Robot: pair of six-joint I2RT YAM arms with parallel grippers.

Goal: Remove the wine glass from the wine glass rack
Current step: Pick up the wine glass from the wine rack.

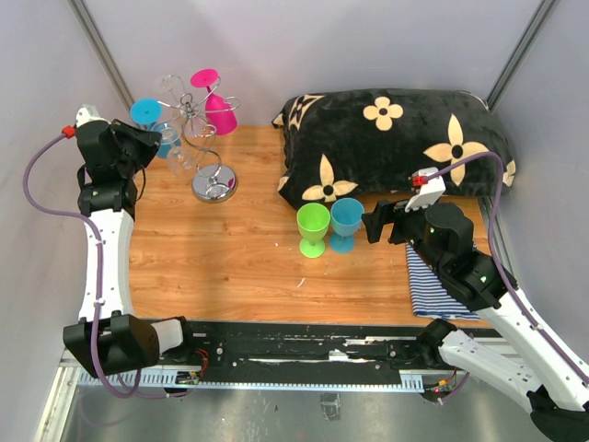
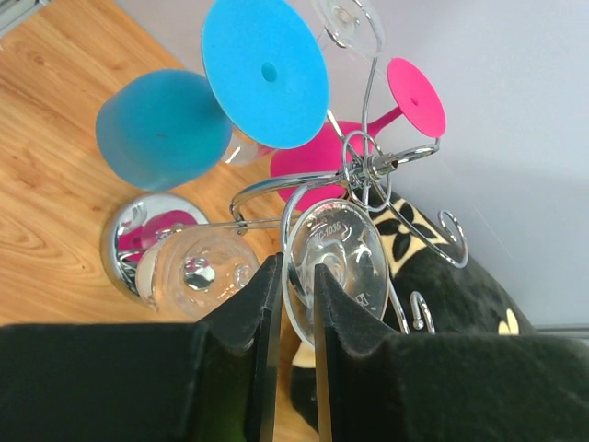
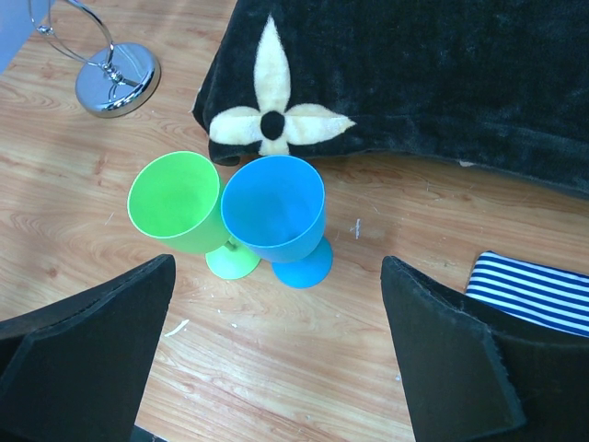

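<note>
L claw [image 2: 294, 269] narrow at clear wine glass [image 2: 345, 249], grip unclear; R claw [image 3: 276, 267] wide. Rack [image 1: 214, 184] also: 1 blue glass [image 2: 265, 69], 1 pink glass [image 2: 416, 97]; 2 cups [image 1: 313, 223] at 4 o'clock.

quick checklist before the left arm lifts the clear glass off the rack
1. Left hand lined up on the clear wine glass: ok, one finger on each side of it near the foot.
2. Firm grip: cannot tell, a narrow gap shows and the contact is hidden.
3. Glass hanging on the wine glass rack: ok, not yet lifted.
4. Room to lift: not ok, the blue hanging glass and pink hanging glass crowd it.
5. Rack standing upright: ok.
6. Right hand open and away from the rack: ok.
</note>
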